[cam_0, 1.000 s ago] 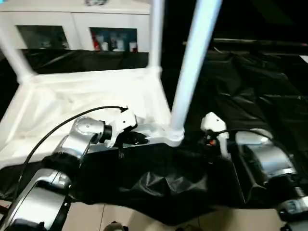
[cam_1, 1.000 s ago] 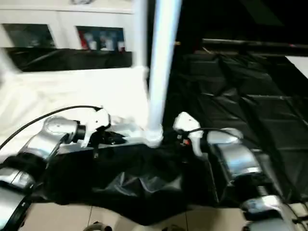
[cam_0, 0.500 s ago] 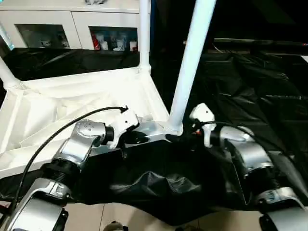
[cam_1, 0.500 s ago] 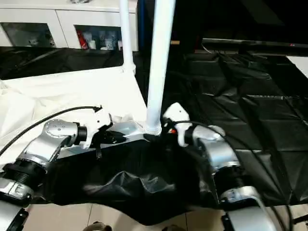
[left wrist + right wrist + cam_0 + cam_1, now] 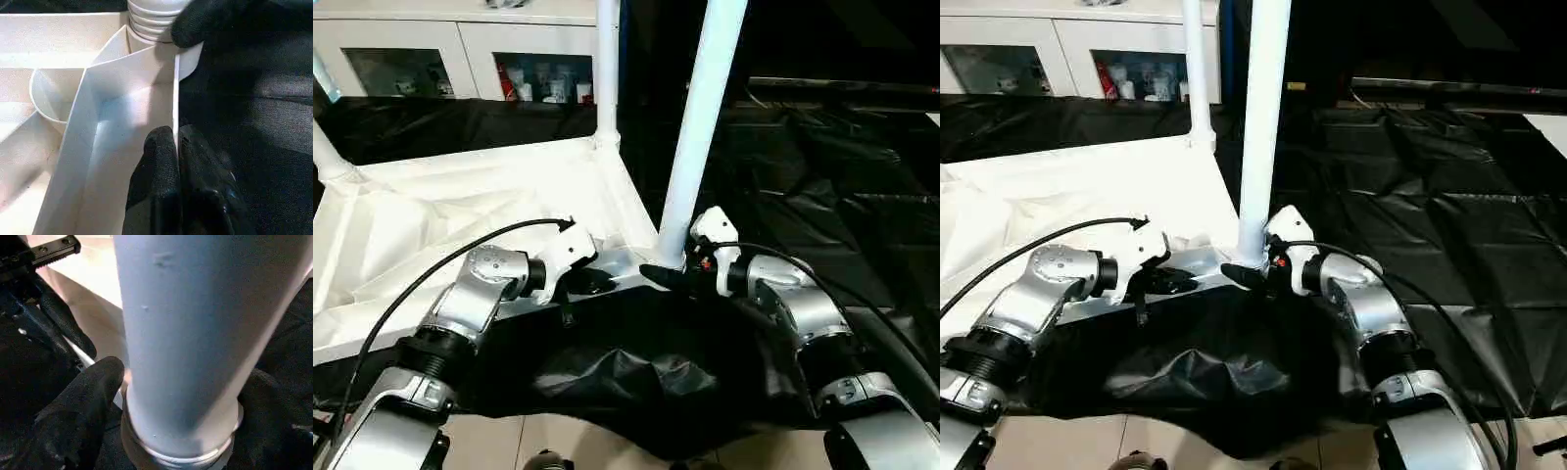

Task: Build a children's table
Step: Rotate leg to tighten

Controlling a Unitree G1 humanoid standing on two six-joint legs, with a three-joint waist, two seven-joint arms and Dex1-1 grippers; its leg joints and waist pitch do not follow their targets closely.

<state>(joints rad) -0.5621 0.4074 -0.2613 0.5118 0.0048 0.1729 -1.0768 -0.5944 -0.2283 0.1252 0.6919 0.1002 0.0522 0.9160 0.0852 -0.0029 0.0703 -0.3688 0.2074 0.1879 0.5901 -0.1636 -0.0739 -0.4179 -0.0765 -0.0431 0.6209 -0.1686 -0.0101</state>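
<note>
While the left end effector [image 5: 176,147] pinches the table rim [image 5: 175,98], the right end effector [image 5: 671,277] straddles a leg [image 5: 700,127].

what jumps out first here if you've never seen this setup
A tall white leg rises from the near corner socket of the upturned white tabletop, which lies ribbed side up on black sheeting. The right end effector straddles that leg's base, while the left end effector pinches the tabletop's thin rim beside it. More legs stand at the far corners, with a white cabinet behind.
</note>
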